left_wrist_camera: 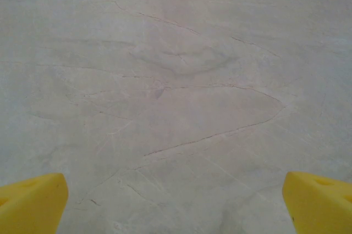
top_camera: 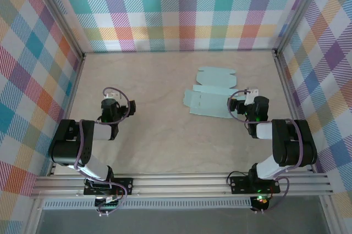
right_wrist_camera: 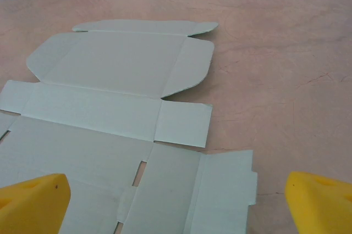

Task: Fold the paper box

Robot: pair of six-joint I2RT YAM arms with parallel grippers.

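The paper box [top_camera: 212,93] is a flat pale mint-blue die-cut blank lying on the table right of centre, with flaps and creases spread out. In the right wrist view the paper box [right_wrist_camera: 115,113] covers the left and middle, its right flaps reaching between my yellow fingertips [right_wrist_camera: 33,204]. My right gripper [top_camera: 246,98] sits at the blank's right edge, open, with nothing held. My left gripper [top_camera: 111,100] rests over bare table on the left, far from the blank, open; its yellow fingertips [left_wrist_camera: 30,204] stand wide apart over the marbled surface.
Plaid walls [top_camera: 181,9] close in the table at the back and both sides, with aluminium posts [top_camera: 278,53] at the back corners. A metal rail [top_camera: 181,184] runs along the near edge by the arm bases. Bare beige table [top_camera: 154,129] lies between the arms.
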